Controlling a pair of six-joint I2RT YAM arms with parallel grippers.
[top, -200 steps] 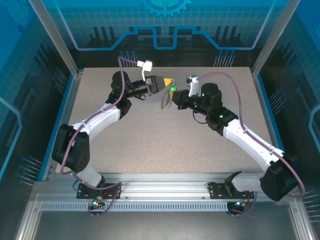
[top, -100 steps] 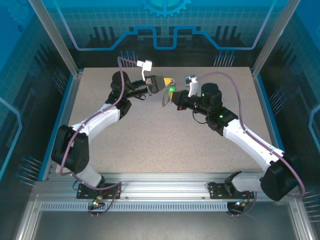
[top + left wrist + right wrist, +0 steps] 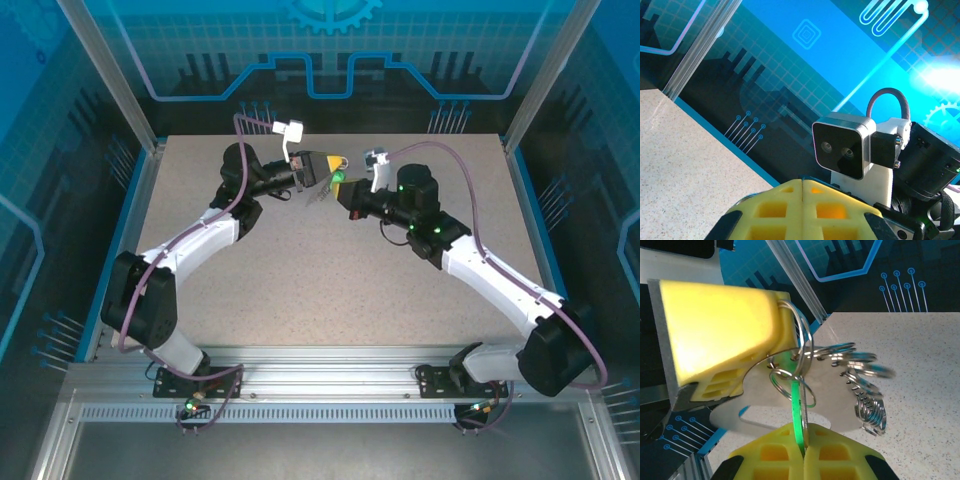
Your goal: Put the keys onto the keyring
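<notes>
Top view: I see both arms meeting at upper centre of the frame. The left gripper (image 3: pixel 333 162) and right gripper (image 3: pixel 347 192) are nearly tip to tip above the table (image 3: pixel 300 290). The green key (image 3: pixel 338 178) is only a bright speck between them.
Right wrist view: this gives me the detail. The right gripper's yellow pads (image 3: pixel 840 452) at the bottom edge are pressed together on the key's green plastic head, which stands edge-on in the seam.
Keyring: the keyring (image 3: pixel 807 340) hangs at frame centre from the tip of the left gripper's yellow finger, which comes in from the upper left and pinches it.
Shapes: thin silvery wire loops, a flat shiny metal tab (image 3: pixel 765 407) behind them, and a string of split rings (image 3: pixel 867 390) drooping to the right.
Left wrist view: the left gripper's waffle-patterned yellow pads meet in a closed seam at the bottom. The right arm's wrist camera (image 3: pixel 842 150) sits just beyond them.
Table: beige and finely speckled.
</notes>
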